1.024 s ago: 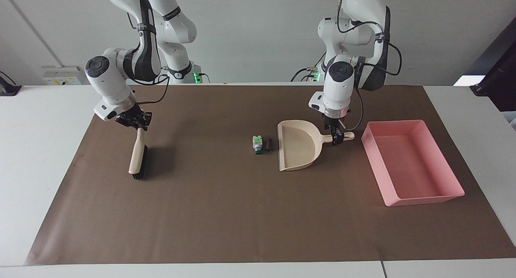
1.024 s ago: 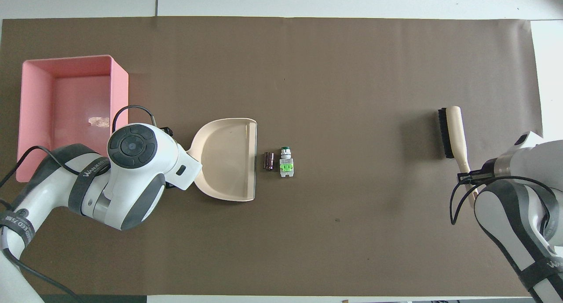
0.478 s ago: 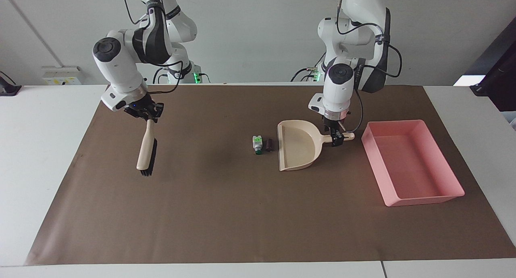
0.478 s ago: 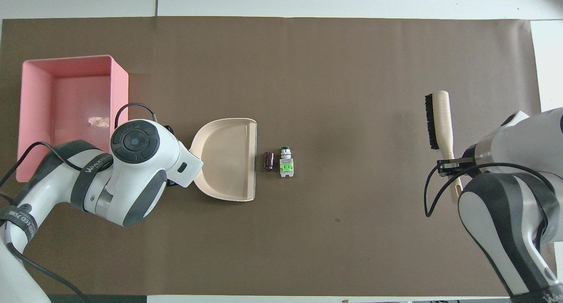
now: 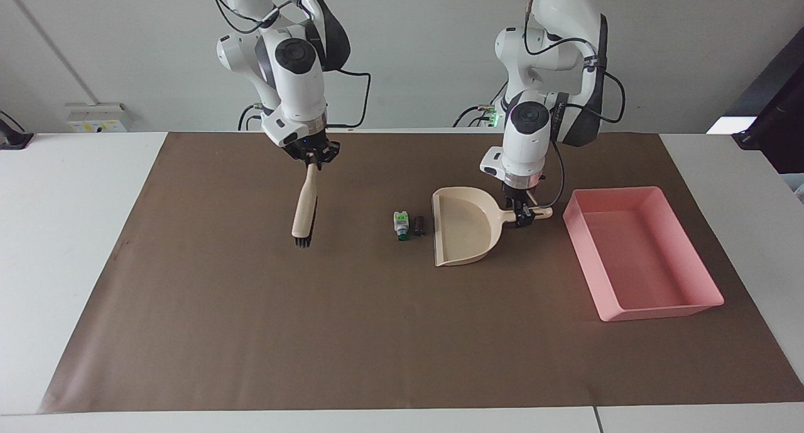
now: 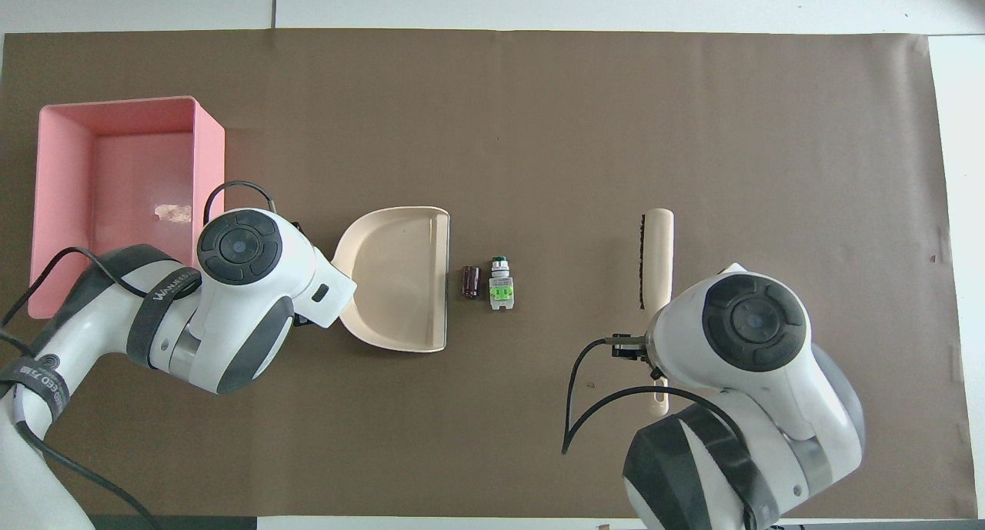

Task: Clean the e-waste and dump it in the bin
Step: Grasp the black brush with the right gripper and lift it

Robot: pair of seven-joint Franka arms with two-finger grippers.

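Note:
The e-waste lies on the brown mat: a white-and-green block [image 5: 400,225] [image 6: 500,290] and a dark brown cylinder [image 5: 419,225] [image 6: 470,281], side by side at the open mouth of the beige dustpan [image 5: 465,232] [image 6: 400,280]. My left gripper [image 5: 522,216] is closing on the dustpan's handle; the pan rests on the mat. My right gripper [image 5: 312,159] is shut on the handle of a beige brush [image 5: 304,203] [image 6: 656,257], which hangs with its bristles down over the mat, toward the right arm's end from the e-waste. The pink bin [image 5: 634,257] [image 6: 115,176] stands beside the dustpan, at the left arm's end.
A brown paper mat [image 5: 314,332] covers most of the white table. In the overhead view both arms' wrists hide their grippers.
My right arm has lifted the brush and carried it from the right arm's end of the mat toward the e-waste. The left gripper and dustpan have stayed in place.

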